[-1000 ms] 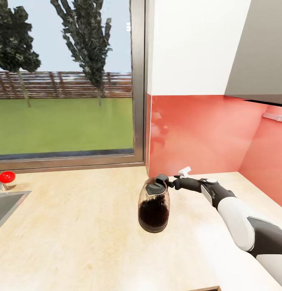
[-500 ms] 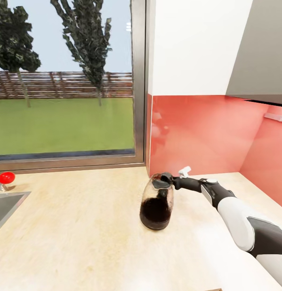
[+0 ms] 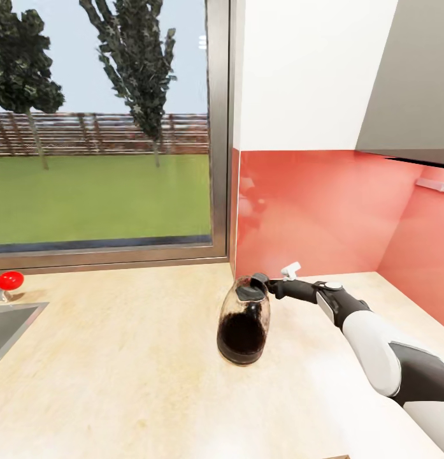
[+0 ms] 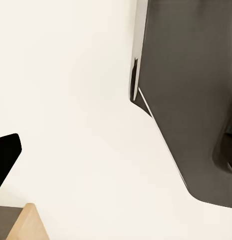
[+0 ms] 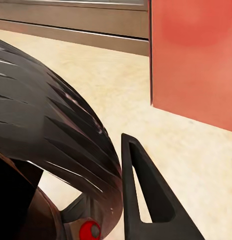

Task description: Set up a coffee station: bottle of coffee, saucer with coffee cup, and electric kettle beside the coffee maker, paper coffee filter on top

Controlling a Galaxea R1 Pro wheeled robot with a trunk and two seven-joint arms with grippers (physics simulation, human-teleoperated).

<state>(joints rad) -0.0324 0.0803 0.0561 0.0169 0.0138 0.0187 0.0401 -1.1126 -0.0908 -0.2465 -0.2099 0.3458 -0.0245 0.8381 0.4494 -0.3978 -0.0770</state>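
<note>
Electric kettle [image 3: 243, 325] stands on the table [image 3: 120, 370], near the red backsplash corner, tilted a bit with its top leaning toward my right pincer [image 3: 265, 285]. Glass jug, dark lower body, black lid: I'd judge it rigid, fragile in the glass, smooth and slippery on the belly, bottom-heavy if that dark fill is liquid. Best hold is the black handle or the lid rim, not the glass. The right pincer sits at the kettle's top, on the side facing my arm; the body hangs below and just beyond the fingertips. In the right wrist view the ribbed dark lid [image 5: 51, 145] is pressed close against one finger [image 5: 145, 200], so I read it as clamped on the lid or handle top, though the other finger is hidden and I can't confirm contact. Left pincer: can't tell its state, that wrist view has only one black fingertip, a tan wooden corner, and blank pale and dark surfaces.
</note>
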